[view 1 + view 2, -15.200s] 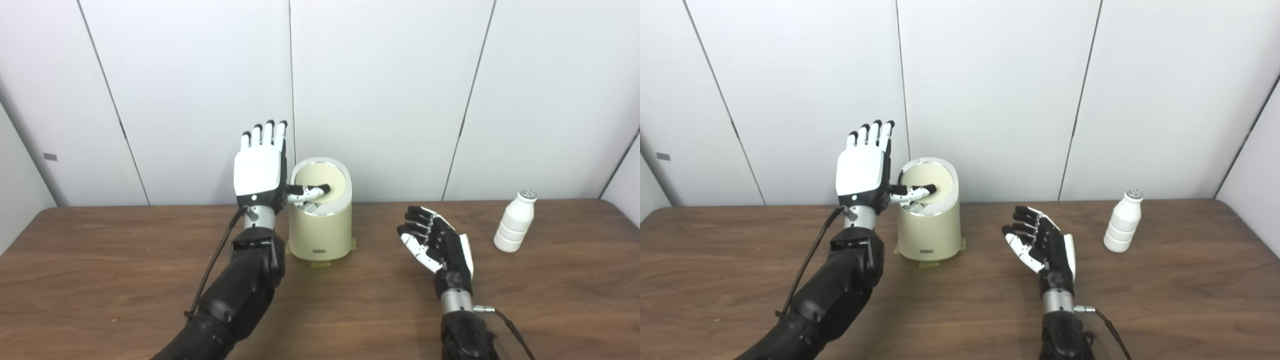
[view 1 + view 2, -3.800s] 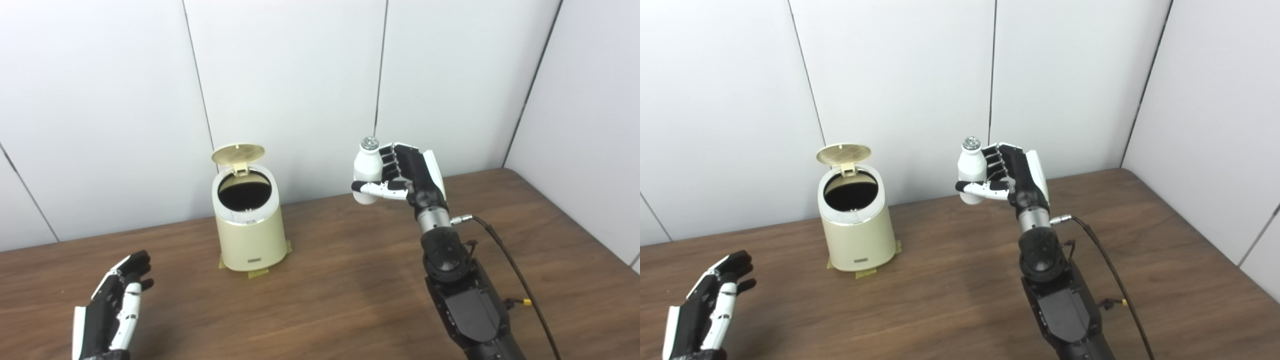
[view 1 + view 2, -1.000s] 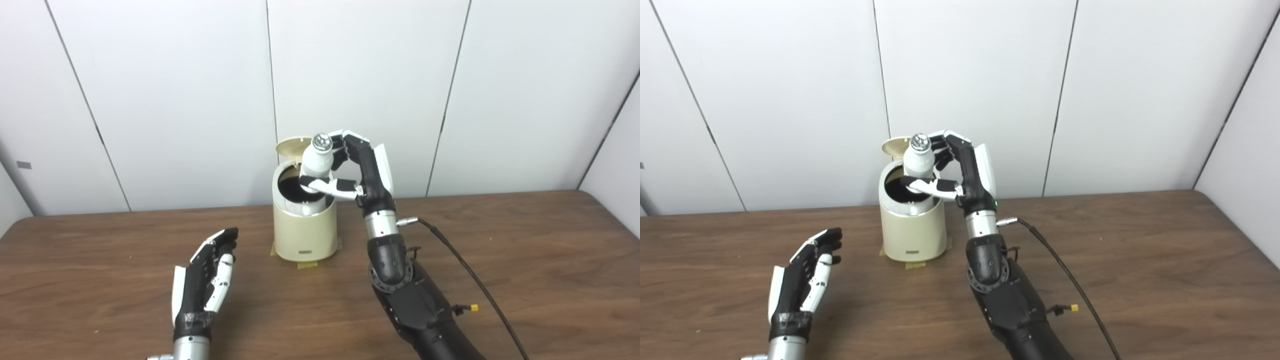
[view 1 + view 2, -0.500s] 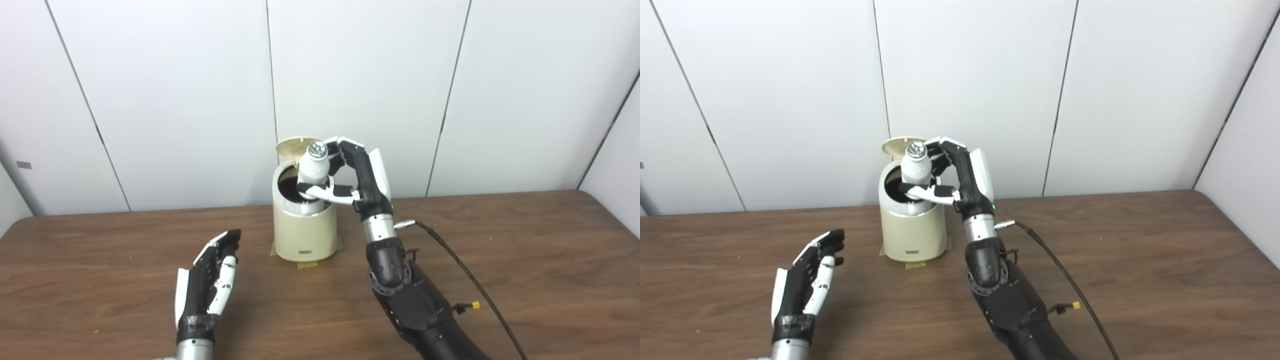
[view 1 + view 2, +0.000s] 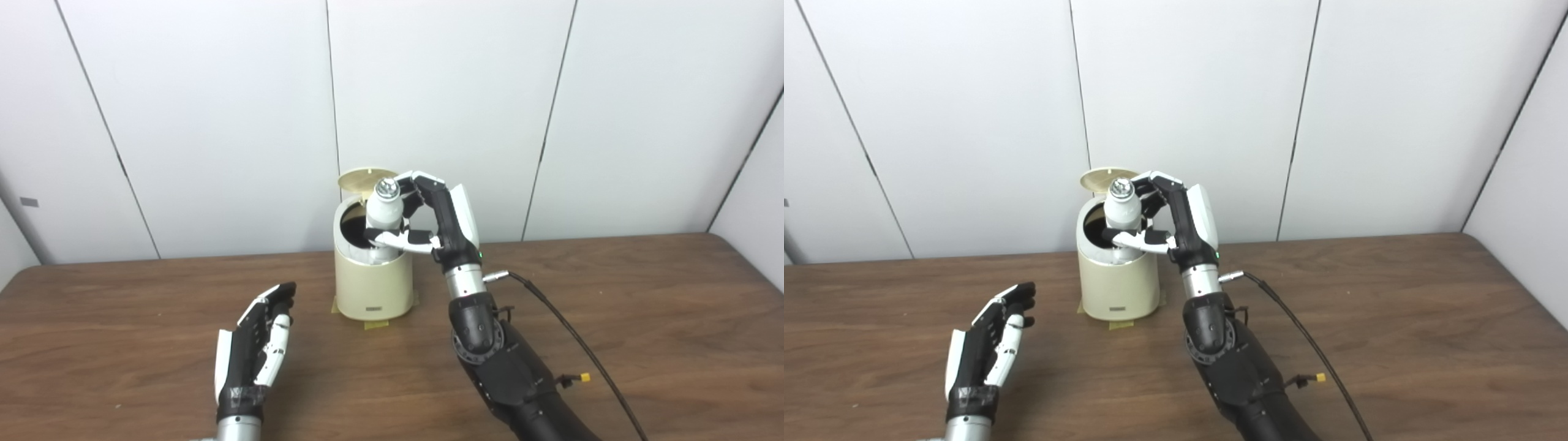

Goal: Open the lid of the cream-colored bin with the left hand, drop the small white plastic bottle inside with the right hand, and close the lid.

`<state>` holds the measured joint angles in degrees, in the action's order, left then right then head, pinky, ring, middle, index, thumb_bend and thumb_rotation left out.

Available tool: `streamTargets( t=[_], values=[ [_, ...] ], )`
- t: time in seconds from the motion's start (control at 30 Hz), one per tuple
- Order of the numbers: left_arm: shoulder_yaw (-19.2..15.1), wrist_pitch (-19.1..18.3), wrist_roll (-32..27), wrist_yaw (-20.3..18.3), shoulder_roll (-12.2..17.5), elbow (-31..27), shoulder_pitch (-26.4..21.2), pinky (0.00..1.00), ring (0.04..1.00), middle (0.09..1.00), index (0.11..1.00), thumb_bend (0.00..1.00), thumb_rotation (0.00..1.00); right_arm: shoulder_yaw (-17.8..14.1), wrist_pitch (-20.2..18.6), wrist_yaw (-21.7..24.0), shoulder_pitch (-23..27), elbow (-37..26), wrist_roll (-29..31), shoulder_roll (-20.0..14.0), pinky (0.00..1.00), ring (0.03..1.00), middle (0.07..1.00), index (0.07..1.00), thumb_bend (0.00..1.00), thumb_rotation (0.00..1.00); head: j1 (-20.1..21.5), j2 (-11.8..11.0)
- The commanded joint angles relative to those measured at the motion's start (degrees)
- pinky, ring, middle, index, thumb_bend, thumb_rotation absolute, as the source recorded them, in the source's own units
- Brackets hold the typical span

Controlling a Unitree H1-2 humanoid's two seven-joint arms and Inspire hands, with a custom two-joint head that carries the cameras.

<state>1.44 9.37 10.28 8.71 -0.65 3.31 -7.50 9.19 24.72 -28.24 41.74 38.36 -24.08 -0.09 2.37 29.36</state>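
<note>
The right hand [image 5: 438, 217] grips the small white bottle [image 5: 384, 211] upright over the open mouth of the cream bin [image 5: 373, 282], whose lid [image 5: 366, 177] stands raised. The left hand [image 5: 254, 346] rests empty over the counter [image 5: 643, 318], fingers close together.

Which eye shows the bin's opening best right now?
The left eye view: more of the bin's dark opening shows left of the bottle held by the right hand. In the right eye view the bottle and thumb cover more, leaving a narrower dark crescent. The raised lid shows in both.
</note>
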Motion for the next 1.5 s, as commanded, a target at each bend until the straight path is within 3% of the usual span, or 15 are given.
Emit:
streamTargets(
  t=[0.0,0.73,0.83,0.93,1.0,1.07,1.1,1.13,1.17,1.47],
  values=[
    [0.4,0.5,1.0,0.3,-0.6,-0.3,0.9,0.72,0.8,0.803,0.785,0.18,0.63,-0.6,0.7,0.0,2.2,-2.0,-0.1,0.0,0.36,0.427,0.499,0.508,0.52,0.0,0.1,0.0],
    [0.9,0.7,1.7,0.7,-0.7,0.0,0.8,0.72,0.797,0.804,0.785,0.19,0.66,-1.4,-3.0,3.8,1.9,-3.7,1.5,0.3,0.44,0.455,0.496,0.491,0.52,0.0,-0.3,0.1],
    [0.9,1.0,1.6,0.7,-0.7,0.1,0.8,0.72,0.798,0.804,0.786,0.18,0.66,-1.4,-3.5,4.2,1.8,-4.0,1.8,0.4,0.47,0.558,0.496,0.485,0.53,0.0,-0.3,0.1],
    [0.9,0.9,1.5,0.7,-0.7,-0.1,0.9,0.72,0.799,0.804,0.786,0.19,0.66,-1.3,-4.0,4.2,1.6,-4.3,1.5,0.4,0.48,0.579,0.496,0.486,0.53,0.0,-0.4,0.2],
    [0.9,0.7,1.5,0.7,-0.8,-0.3,1.0,0.72,0.801,0.805,0.786,0.19,0.66,-1.4,-4.3,3.9,1.5,-4.3,1.4,0.5,0.49,0.591,0.578,0.491,0.52,0.09,-0.4,0.2],
    [1.0,1.0,1.7,0.8,-0.8,-0.2,0.9,0.72,0.797,0.802,0.784,0.18,0.67,-1.5,-3.9,3.5,1.5,-4.0,1.3,0.6,0.5,0.599,0.604,0.492,0.52,0.12,-0.4,0.2],
    [1.0,1.1,1.7,0.9,-0.8,-0.1,0.9,0.72,0.797,0.802,0.784,0.18,0.67,-1.5,-3.6,3.4,1.5,-3.9,1.3,0.7,0.51,0.602,0.61,0.557,0.7,0.07,-0.4,0.2],
    [1.0,1.1,1.6,0.8,-0.8,-0.1,0.9,0.71,0.797,0.802,0.783,0.19,0.67,-1.5,-3.5,3.3,1.4,-3.8,1.2,0.7,0.51,0.608,0.617,0.602,0.82,0.05,-0.4,0.2],
    [1.0,1.1,1.6,0.9,-0.8,-0.1,0.9,0.72,0.798,0.803,0.784,0.19,0.67,-1.5,-3.7,3.2,1.3,-3.9,1.1,0.7,0.51,0.611,0.621,0.62,0.86,0.04,-0.4,0.2],
    [0.9,1.1,1.4,0.7,-0.7,0.0,0.9,0.72,0.801,0.805,0.786,0.19,0.67,-1.7,-3.7,3.2,1.2,-3.9,1.2,0.9,0.53,0.631,0.643,0.656,0.89,0.05,-0.4,0.2]
  ],
)
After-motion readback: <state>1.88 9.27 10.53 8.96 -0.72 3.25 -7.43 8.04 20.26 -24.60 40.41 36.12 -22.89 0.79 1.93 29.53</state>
